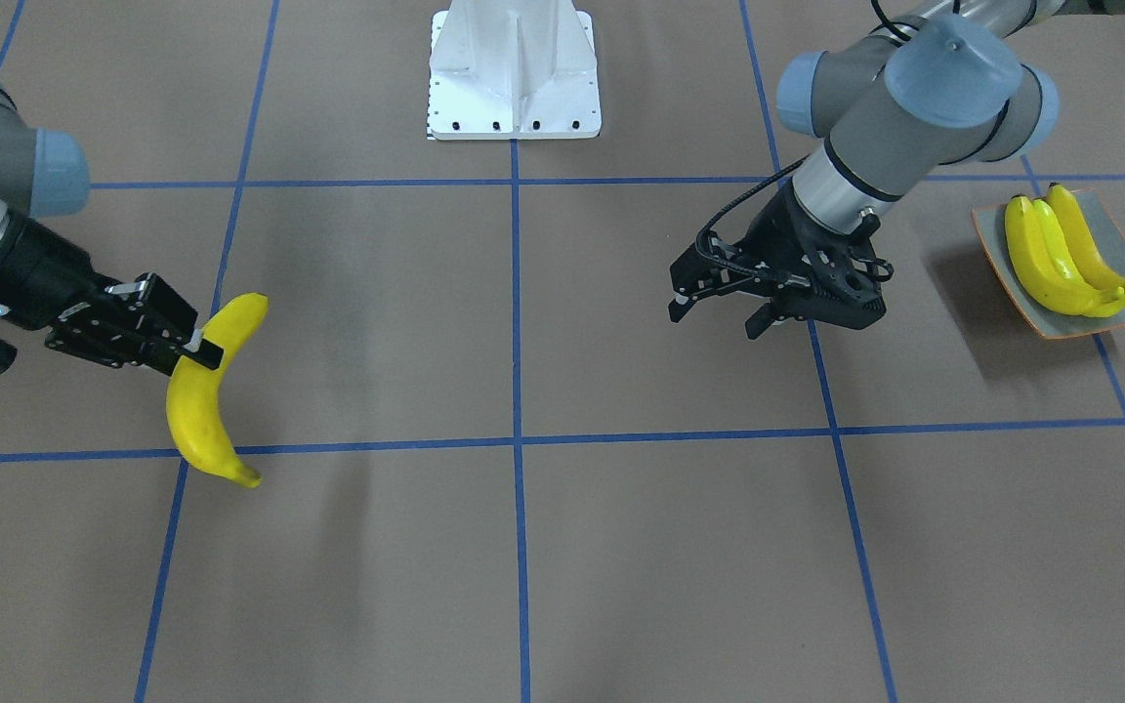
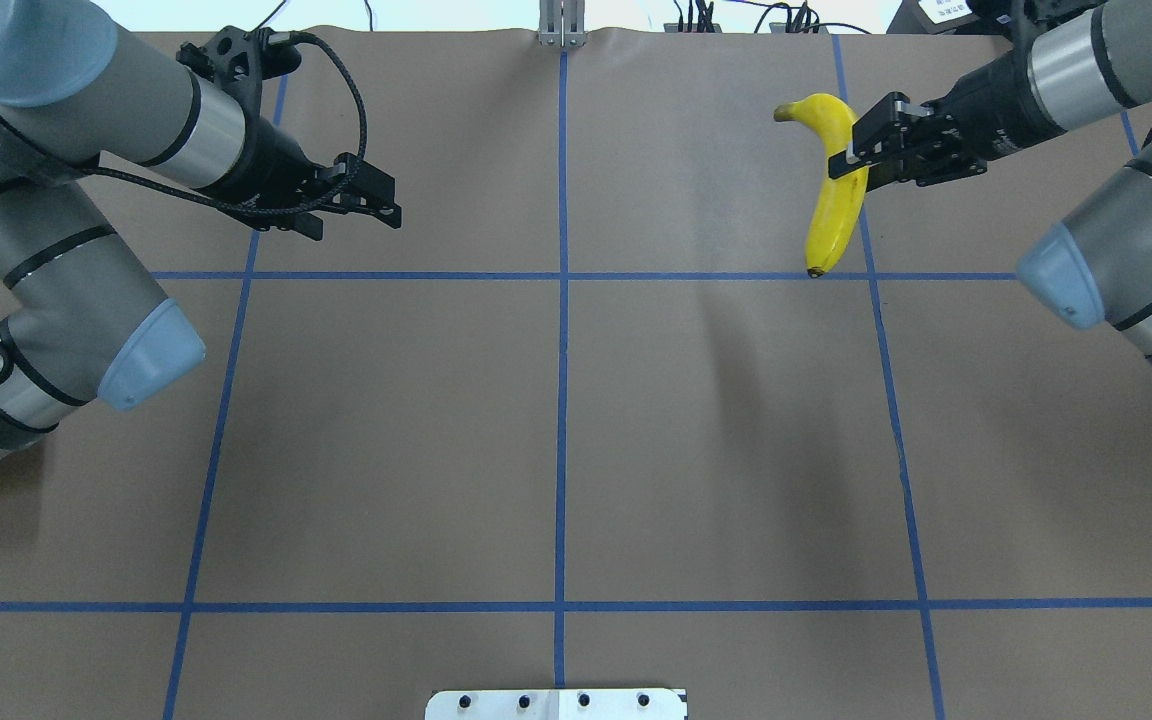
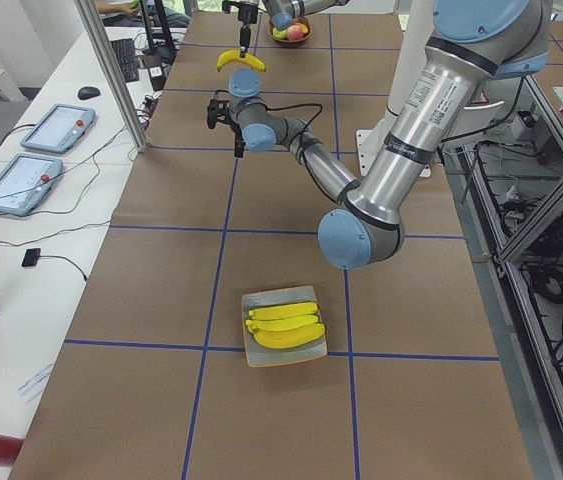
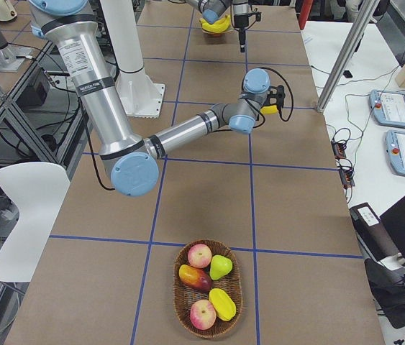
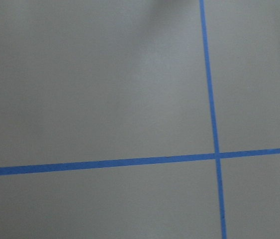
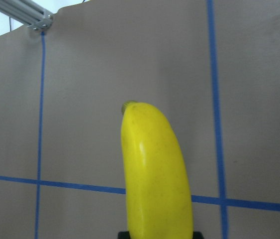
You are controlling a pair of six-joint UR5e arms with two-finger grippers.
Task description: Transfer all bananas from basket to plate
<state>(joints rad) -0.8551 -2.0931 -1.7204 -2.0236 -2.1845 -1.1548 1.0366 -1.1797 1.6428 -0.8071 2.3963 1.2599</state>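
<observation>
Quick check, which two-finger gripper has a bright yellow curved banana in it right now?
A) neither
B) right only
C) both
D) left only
B: the right gripper is shut across the middle of a bright yellow curved plastic-looking banana, while the left gripper stands open with nothing between its fingers.

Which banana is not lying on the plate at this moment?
The banana clamped in the right gripper, hanging in the air over the table, far from the plate. The other bananas lie side by side on the plate.
</observation>
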